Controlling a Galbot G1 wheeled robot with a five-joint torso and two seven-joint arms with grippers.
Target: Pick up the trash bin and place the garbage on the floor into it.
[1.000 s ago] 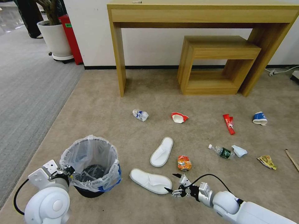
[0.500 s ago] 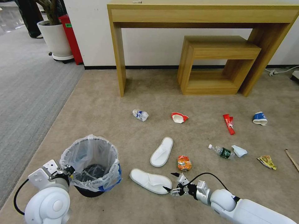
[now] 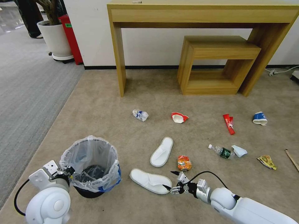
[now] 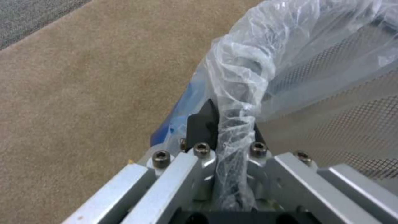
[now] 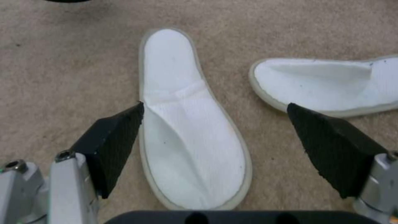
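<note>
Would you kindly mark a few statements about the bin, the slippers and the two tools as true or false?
1. The left tool is shut on the bin's bagged rim. True.
2. The right tool is shut on a slipper. False: it is open, its fingers apart beside the near slipper.
3. The orange wrapper lies inside the bin. False: it lies on the carpet.
4. Two white slippers lie on the carpet, the far slipper beyond the near one. True.

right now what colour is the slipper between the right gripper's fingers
White, with a pale rim; the slipper shows best in the right wrist view.
</note>
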